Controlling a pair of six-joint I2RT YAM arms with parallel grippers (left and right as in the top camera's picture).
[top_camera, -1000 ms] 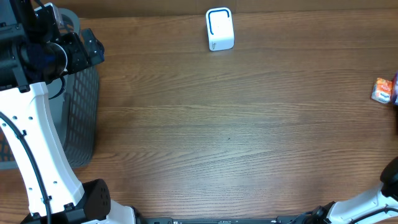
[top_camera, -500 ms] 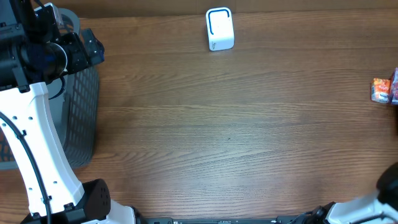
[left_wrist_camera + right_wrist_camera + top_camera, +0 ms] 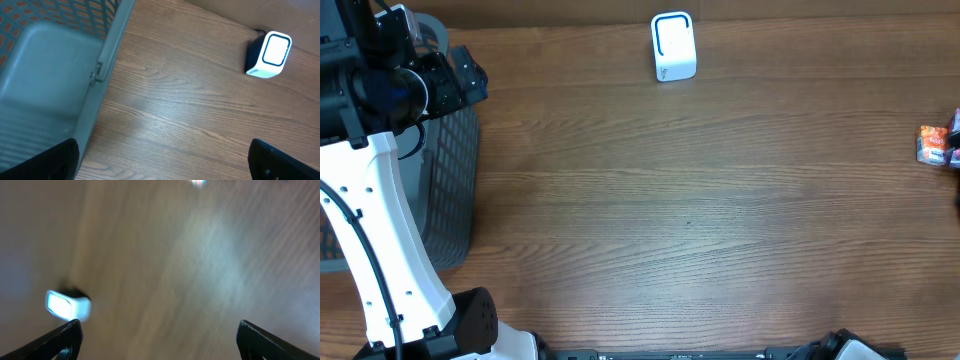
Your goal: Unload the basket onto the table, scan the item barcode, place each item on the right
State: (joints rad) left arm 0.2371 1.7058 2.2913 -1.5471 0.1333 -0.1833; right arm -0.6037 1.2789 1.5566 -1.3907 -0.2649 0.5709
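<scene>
Item point(image 3: 932, 144) lies loose at worktop's point(image 3: 700, 220) 3 o'clock edge; right pincer point(image 3: 159, 330) just sprang wide, empty, its view blurred; left pincer point(image 3: 162, 150) spread, empty. With scanner point(image 3: 673, 46) far off at 12 o'clock, scan probably still pending.

Grey mesh basket point(image 3: 455, 190) at left edge, wooden table point(image 3: 700, 220)

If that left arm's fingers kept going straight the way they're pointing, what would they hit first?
The left fingers would probably meet the bare wooden table first, just beside the grey basket; the white scanner lies off that line. Depth is unclear.
</scene>
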